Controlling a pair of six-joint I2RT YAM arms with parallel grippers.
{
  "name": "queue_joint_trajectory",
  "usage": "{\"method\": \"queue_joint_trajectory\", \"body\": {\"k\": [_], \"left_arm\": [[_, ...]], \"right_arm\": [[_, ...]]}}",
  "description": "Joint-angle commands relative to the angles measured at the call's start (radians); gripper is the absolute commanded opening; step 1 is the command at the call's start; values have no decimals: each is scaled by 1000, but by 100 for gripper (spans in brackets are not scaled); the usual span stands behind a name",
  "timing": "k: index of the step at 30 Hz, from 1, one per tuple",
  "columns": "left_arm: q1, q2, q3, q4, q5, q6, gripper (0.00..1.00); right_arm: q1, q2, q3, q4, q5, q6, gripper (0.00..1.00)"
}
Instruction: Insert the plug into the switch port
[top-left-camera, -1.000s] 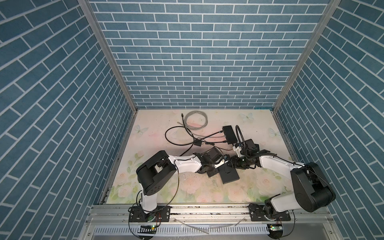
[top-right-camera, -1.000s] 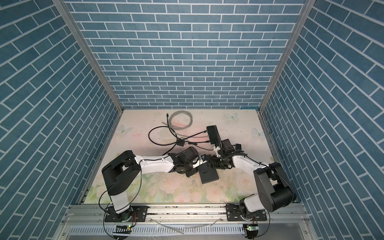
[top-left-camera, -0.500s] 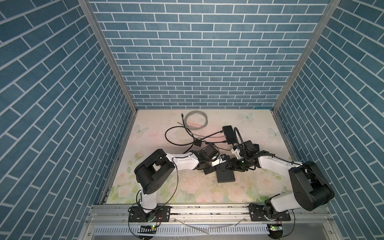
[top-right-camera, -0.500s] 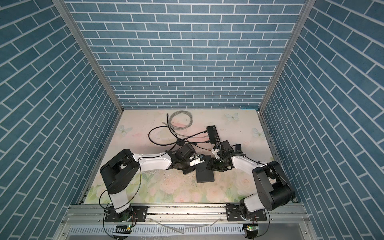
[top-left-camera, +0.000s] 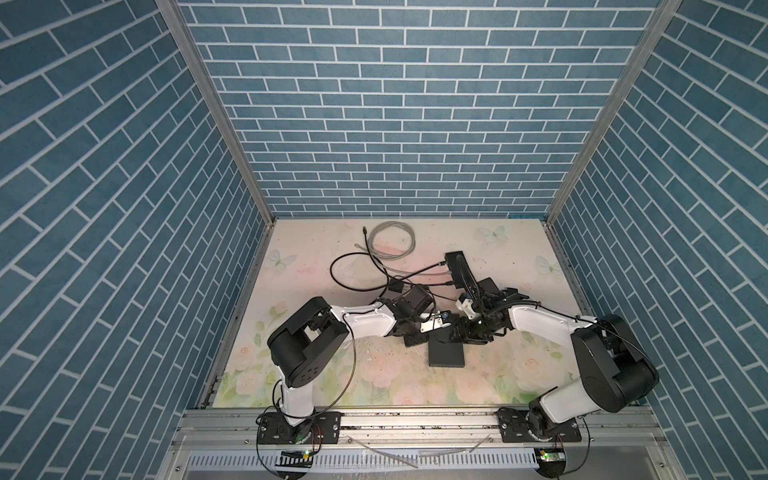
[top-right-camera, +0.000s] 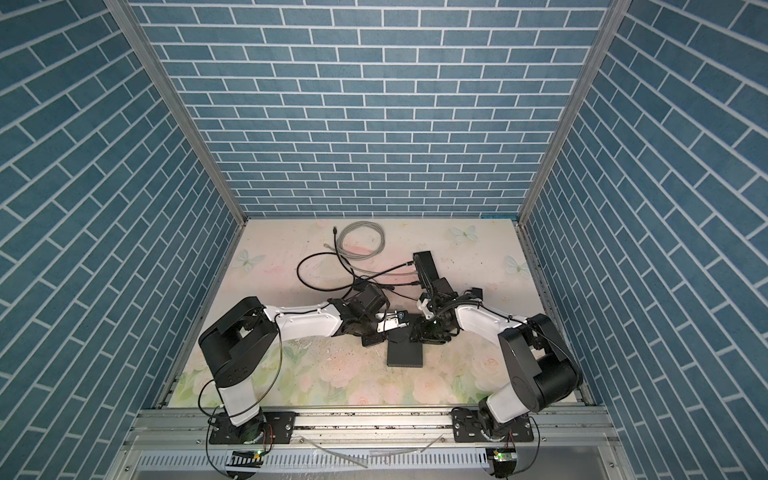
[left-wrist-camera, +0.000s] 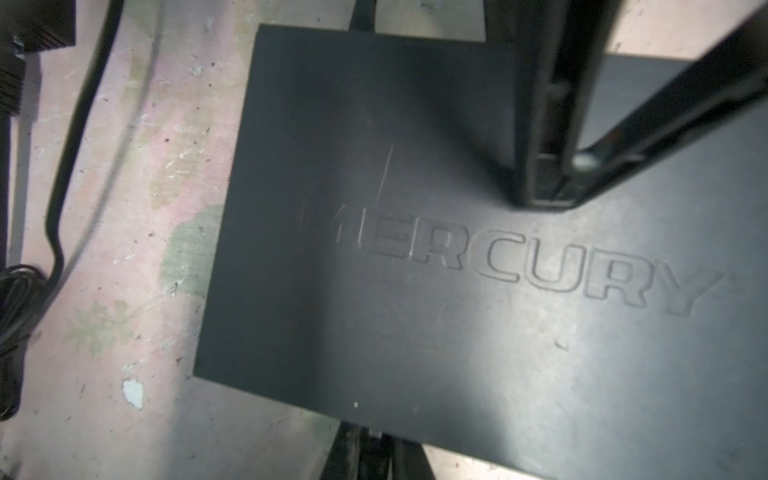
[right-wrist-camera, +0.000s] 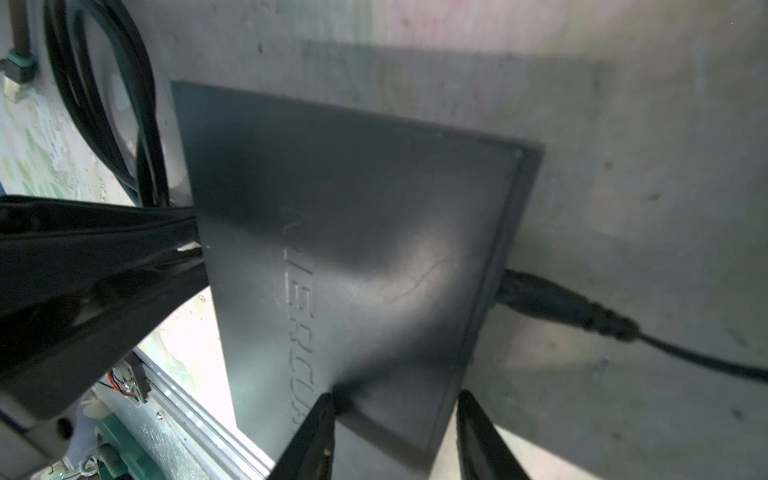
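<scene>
Left claw (right-wrist-camera: 191, 248) is sitting pinched shut, its tips touching the edge of the flat black rectangular switch box embossed MERCURY (left-wrist-camera: 415, 291) that runs along the lettering. A small pale speck is showing at those tips, and I cannot tell whether it is something being gripped. Right claw (right-wrist-camera: 395, 397) is hanging half-spread over one end of the switch, one of its fingers (right-wrist-camera: 316, 436) lying above the switch's top face and the other just off the switch's edge, with nothing visibly clamped between them. The black barrel-shaped plug on its thin black cable (right-wrist-camera: 548, 303) is lying at the edge of the switch opposite the left claw, its nose touching or entering the switch's side wall. How deep it is going is hidden by the switch's rim. In both top views the switch (top-left-camera: 446, 353) is lying flat on the floral-printed worktop (top-left-camera: 395, 386), and both arms are converging on the switch's far end, away from their bases. Judging from this, the insertion itself is looking like the step in hand, with the plug standing at the port and the left claw bracing the switch from the opposite side. The next move is probably calling for the right claw to be steadying the switch or taking the plug body, and for a straight push along the plug's axis. The flat box is likely to be sliding or turning on the worktop if the force is running off-centre.
</scene>
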Motion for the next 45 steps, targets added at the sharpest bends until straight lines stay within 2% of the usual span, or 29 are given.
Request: {"method": "queue_joint_trajectory", "body": {"k": [1,11,14,17,23,31,36,40,45], "left_arm": [[-97,90,-9,277,274,-14,0],[-126,102,-10,296,357,32,0],[-133,98,-6,280,353,39,0],[-135,98,14,202,296,45,0],[-131,98,10,102,162,39,0],[-128,116,39,39,137,30,0],[-125,101,20,47,137,33,0],[-124,99,15,66,160,44,0],[-128,109,46,76,144,38,0]], "right_arm": [[150,75,14,124,-346,-104,44],[152,61,103,54,-255,-182,44],[146,101,186,-21,-206,-246,44],[115,143,242,-75,-163,-267,46],[5,122,180,6,-160,-175,51],[-36,68,59,200,-139,-47,54],[-64,42,26,232,-110,-24,54],[-64,43,30,267,-107,-13,50],[-45,88,43,289,-177,-12,45]]}}
